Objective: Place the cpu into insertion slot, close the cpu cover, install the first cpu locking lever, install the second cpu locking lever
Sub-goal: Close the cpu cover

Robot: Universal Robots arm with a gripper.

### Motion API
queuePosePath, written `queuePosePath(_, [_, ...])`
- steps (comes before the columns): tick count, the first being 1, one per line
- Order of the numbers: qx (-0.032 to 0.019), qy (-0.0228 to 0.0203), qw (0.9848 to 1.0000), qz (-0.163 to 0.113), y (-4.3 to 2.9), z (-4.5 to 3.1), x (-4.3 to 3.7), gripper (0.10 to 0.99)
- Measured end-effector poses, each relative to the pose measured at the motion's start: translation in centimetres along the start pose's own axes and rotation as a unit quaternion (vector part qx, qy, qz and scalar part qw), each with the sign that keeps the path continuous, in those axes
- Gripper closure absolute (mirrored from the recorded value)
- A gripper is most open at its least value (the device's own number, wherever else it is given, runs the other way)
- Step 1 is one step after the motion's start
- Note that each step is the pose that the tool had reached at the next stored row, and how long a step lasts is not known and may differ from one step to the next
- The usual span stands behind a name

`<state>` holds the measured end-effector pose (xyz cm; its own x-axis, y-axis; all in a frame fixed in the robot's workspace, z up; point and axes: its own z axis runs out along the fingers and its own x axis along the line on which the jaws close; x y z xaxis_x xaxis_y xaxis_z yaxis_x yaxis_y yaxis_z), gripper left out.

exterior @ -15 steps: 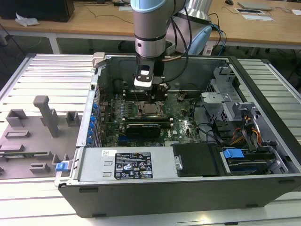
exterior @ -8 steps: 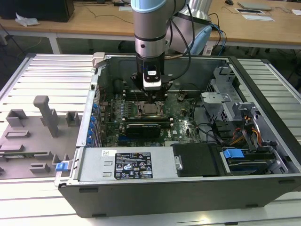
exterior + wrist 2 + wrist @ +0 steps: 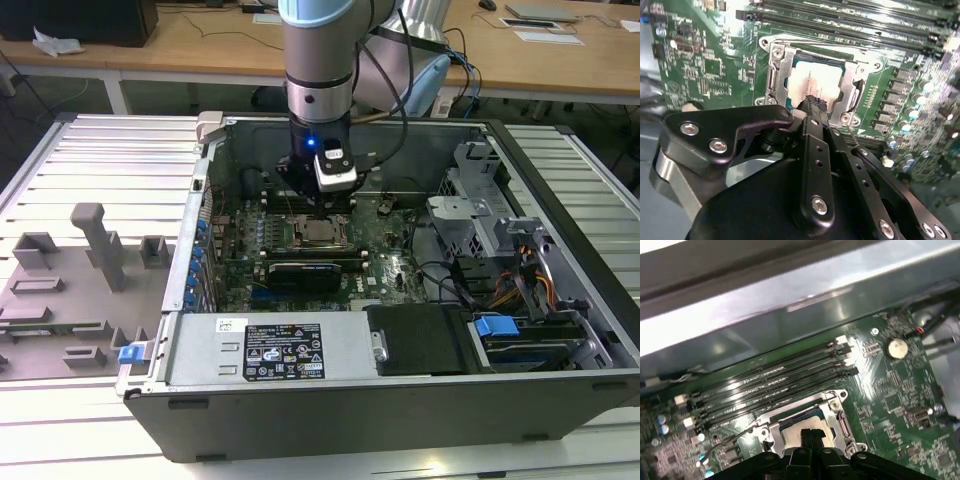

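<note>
An open computer case (image 3: pixel 400 420) lies on a slatted aluminium table (image 3: pixel 120 160), filling the centre and right of the exterior view. Along its lower edge sits a silver power supply (image 3: pixel 200 350) bearing a white label. At its lower right is a drive bay with a blue tab (image 3: pixel 497 326). A grey fixture tray (image 3: pixel 60 300) sits at the exterior view's left, and wooden desks (image 3: pixel 200 35) run across the top. On the green motherboard (image 3: pixel 900 405), long black memory slots (image 3: pixel 775 382) lie parallel, with a coin cell battery (image 3: pixel 897 347) near their ends.

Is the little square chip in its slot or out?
In. The cpu lies flat inside the insertion slot, framed by the cpu cover.
</note>
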<state>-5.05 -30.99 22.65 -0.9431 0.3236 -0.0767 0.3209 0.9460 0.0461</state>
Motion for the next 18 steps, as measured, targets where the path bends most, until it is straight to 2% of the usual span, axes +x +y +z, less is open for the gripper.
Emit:
queuePosePath(2, [-0.0009,0.0008,0.9997,-0.024,0.00,0.01,0.00,0.980])
queuePosePath(4, [-0.0011,0.0025,0.9985,-0.054,-0.01,0.07,0.01,0.980])
queuePosePath(6, [-0.0015,0.0051,0.9976,-0.069,-0.04,0.15,0.01,0.980])
queuePosePath(9, [-0.0004,0.0092,0.9970,-0.077,-0.23,0.26,-0.02,0.980])
queuePosePath(11, [0.0003,0.0139,0.9963,-0.085,-0.60,0.42,-0.10,0.980])
queuePosePath(14, [0.0005,0.0172,0.9955,-0.094,-1.02,0.61,-0.19,0.980])
queuePosePath(16, [0.0004,0.0182,0.9950,-0.099,-1.19,0.69,-0.19,0.980])
queuePosePath(18, [-0.0003,0.0187,0.9938,-0.109,-1.48,0.82,0.07,0.980])
